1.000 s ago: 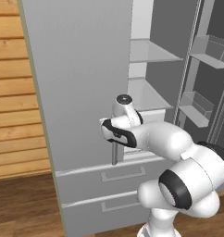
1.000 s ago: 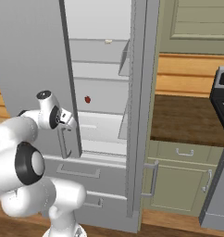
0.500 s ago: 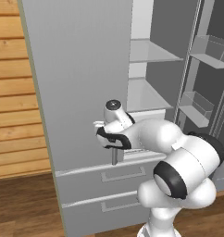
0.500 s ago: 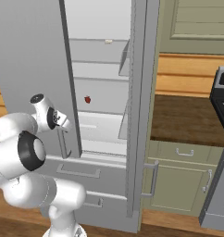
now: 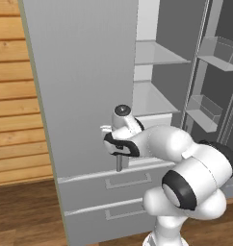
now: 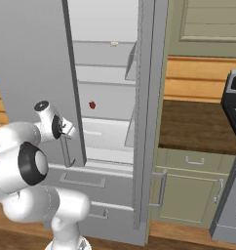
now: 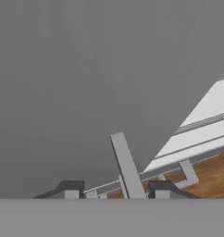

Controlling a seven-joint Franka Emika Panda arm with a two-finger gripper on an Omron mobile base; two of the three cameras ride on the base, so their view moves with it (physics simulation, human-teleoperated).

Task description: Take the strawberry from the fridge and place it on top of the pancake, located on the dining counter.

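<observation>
The tool [image 7: 115, 190] sits at the upper part of the handle [image 7: 127, 169] on the fridge [image 5: 80, 86] left door, its fingers [image 7: 70, 189] straddling the bar; whether they clamp it I cannot tell. The strawberry [image 6: 92, 104] lies on a middle shelf [image 6: 106, 115] inside, well apart from the tool.

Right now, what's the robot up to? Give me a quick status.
Hand closing around left fridge door's handle. Strawberry on middle fridge shelf, untouched. Left door stands between hand and berry.
</observation>
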